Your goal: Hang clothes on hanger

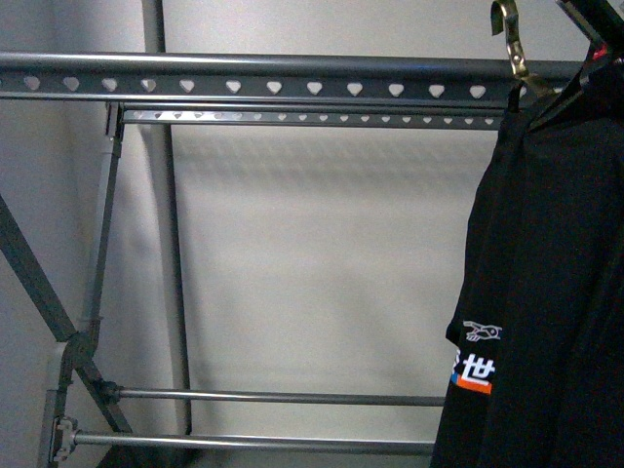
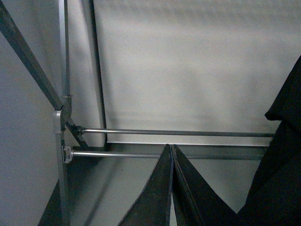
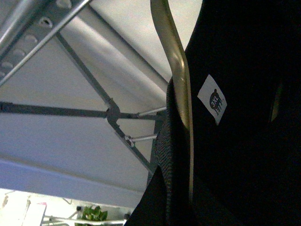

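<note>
Left gripper: two dark fingers pressed together at the tips with nothing between them. It hangs in free air in front of the two thin lower crossbars of the large grey metal drying rack. Right gripper: fingers not clearly seen in any view, so can't tell if they are apart or clamped. Its wrist camera sits right against the shiny brass-coloured metal clothes hanger and black cloth with a small white label. The black T-shirt with white Chinese characters and blue-orange print hangs from that hanger at the far right of the front view, held high. The hanger hook is up at the right end of the rack's top rail, which is punched with heart-shaped holes. Can't tell if the hook rests on the rail. A second punched rail runs just behind. Pale wall beyond.
</note>
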